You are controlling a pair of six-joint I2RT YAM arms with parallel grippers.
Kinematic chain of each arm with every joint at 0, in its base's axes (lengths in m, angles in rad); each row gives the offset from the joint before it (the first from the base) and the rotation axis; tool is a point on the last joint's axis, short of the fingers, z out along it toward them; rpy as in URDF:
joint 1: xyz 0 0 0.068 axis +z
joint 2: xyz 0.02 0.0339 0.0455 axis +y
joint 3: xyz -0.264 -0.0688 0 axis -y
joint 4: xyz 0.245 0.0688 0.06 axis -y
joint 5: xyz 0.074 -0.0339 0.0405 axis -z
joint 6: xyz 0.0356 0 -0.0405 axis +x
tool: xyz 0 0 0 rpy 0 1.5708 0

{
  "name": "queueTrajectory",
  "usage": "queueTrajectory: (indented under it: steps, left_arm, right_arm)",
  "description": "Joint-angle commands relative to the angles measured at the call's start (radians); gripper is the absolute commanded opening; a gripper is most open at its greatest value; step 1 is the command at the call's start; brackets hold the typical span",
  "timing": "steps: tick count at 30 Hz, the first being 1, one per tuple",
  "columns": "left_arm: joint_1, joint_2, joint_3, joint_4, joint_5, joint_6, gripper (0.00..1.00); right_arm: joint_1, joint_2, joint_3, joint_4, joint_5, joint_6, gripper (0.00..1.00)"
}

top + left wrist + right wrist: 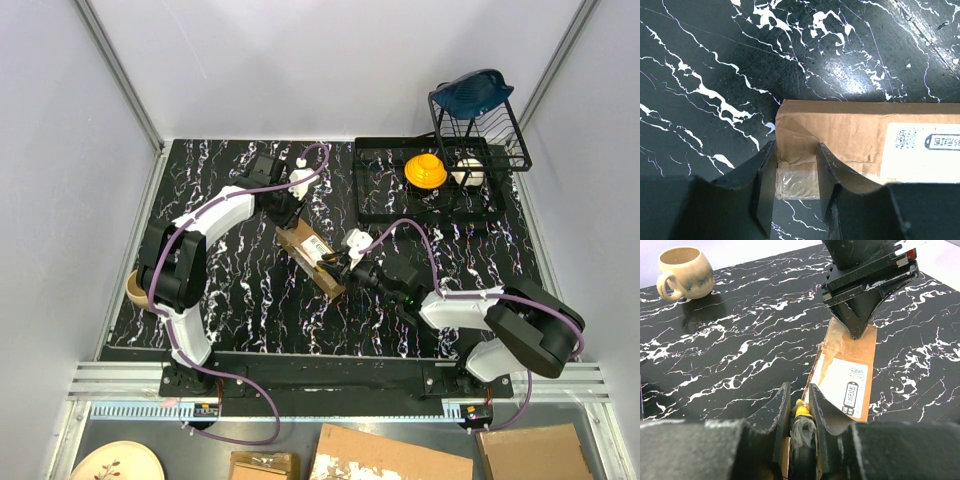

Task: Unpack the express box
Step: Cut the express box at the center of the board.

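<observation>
Seen from above, the express box (309, 255) lies slantwise near the middle of the black marbled bench (240, 290). Its far end is under the left end effector (287, 222) and its near-right end is at the right end effector (338, 265). A mug (133, 289) stands at the bench's left edge and a dish rack (385, 200) at the far right. In the left wrist view, the left fingers (765, 185) are apart and set over a taped corner of the box. A flap of clear tape (797, 182) shows between them, and the white shipping label (920, 150) lies off to the right. In the right wrist view, the right fingers (781, 415) are clamped on a yellow-tipped utility knife (801, 412) at the box's near edge beside the label. At the far end, the left end effector's tip touches the top of the box.
</observation>
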Motion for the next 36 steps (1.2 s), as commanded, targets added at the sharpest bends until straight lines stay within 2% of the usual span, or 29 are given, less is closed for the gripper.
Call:
queueTrajectory:
  steps: [1,13,22,29,32,36]
  left_arm:
    - [0.018,0.082,-0.052,-0.04,-0.078,0.04,0.37]
    - [0.022,0.081,-0.061,-0.035,-0.068,0.044,0.37]
    - [0.035,0.101,-0.051,-0.035,-0.08,0.051,0.37]
    - [0.036,0.091,-0.058,-0.026,-0.057,0.034,0.36]
    - [0.036,0.093,-0.057,-0.023,-0.058,0.034,0.36]
    - [0.038,0.105,-0.054,-0.02,-0.06,0.036,0.36]
  right_arm:
    - [0.008,0.004,0.01,-0.088,0.001,0.006,0.0]
    - [0.009,-0.021,0.085,-0.298,0.007,0.007,0.0]
    - [0.009,-0.09,0.074,-0.459,0.007,0.096,0.0]
    - [0.009,-0.012,0.122,-0.477,-0.002,0.099,0.0]
    - [0.009,0.019,0.165,-0.528,-0.019,0.104,0.0]
    - [0.008,-0.01,0.197,-0.675,-0.015,0.096,0.0]
